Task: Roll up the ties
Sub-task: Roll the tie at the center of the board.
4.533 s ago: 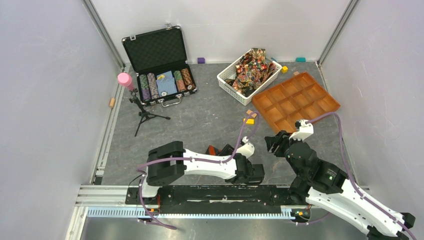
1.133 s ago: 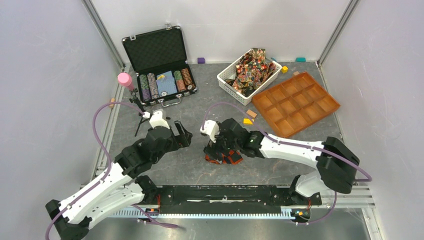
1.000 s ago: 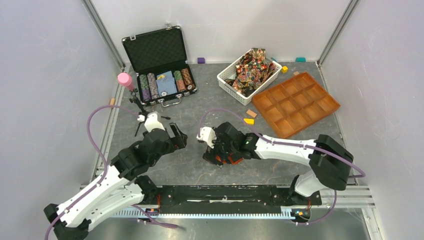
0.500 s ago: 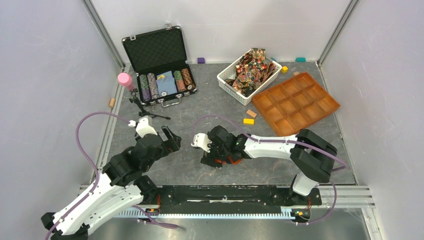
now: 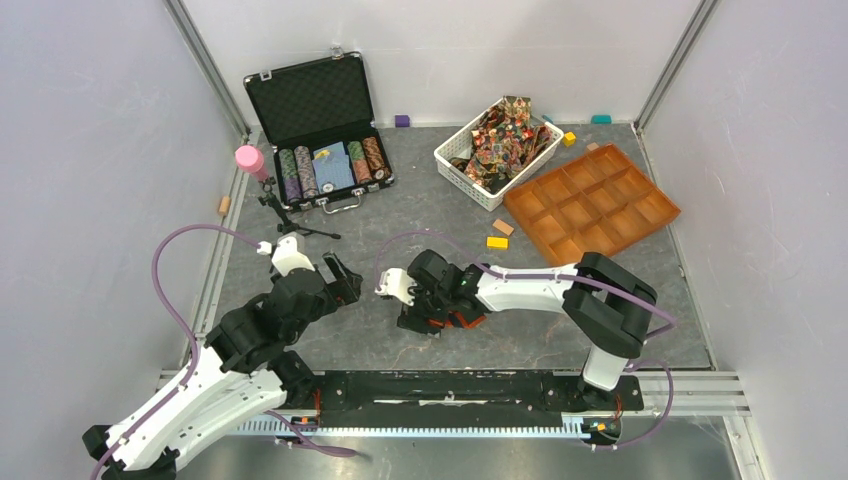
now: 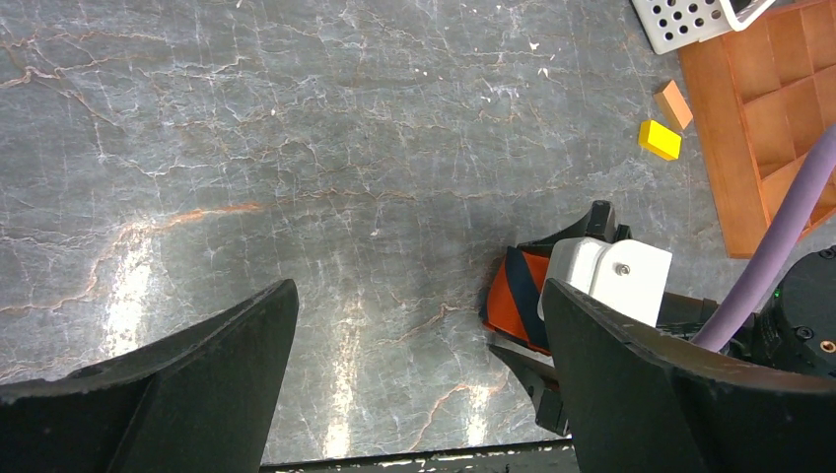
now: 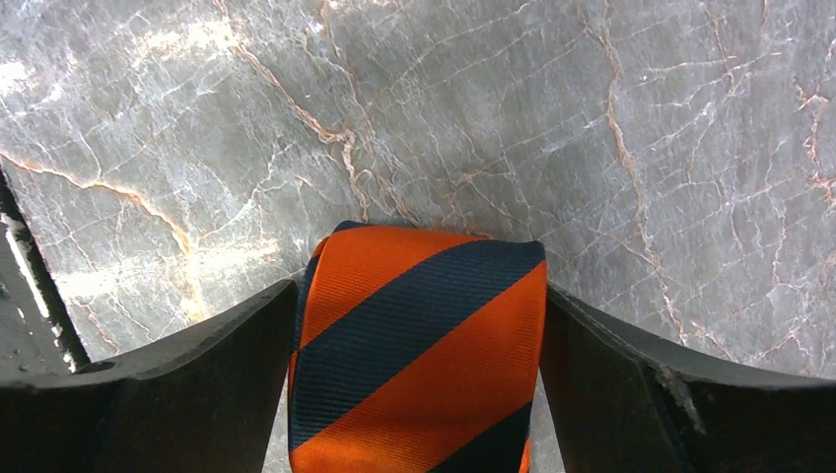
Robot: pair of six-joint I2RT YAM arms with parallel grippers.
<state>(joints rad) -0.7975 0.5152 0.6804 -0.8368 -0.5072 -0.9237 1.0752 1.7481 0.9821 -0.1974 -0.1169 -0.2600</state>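
Grey marbled table (image 5: 420, 215), walled in white, seen from the top: the striped tie (image 5: 452, 319) lies bunched toward the near edge, about midway between the side edges, under the right gripper (image 5: 414, 312). The left gripper (image 5: 342, 281) hovers just beside it on the left-edge side, apart from the fabric. Toward the far right corner, the patterned ties (image 5: 505, 130) sit heaped in the white basket (image 5: 452, 160).

Left wrist view: the left gripper (image 6: 419, 296) has its jaws spread wide over bare table, holding nothing; the striped tie (image 6: 513, 305) peeks out beneath the right arm's white camera housing (image 6: 606, 276).

Right wrist view: the right gripper (image 7: 419, 288) stands spread wide, straddling the striped tie (image 7: 419, 365), whose edges reach both inner faces; no firm squeeze shows.

By my reading, the step in hand is getting hold of the striped tie's end to start the roll. Next calls for closing on the fabric squarely, then turning it over itself while the left gripper pins the loose length
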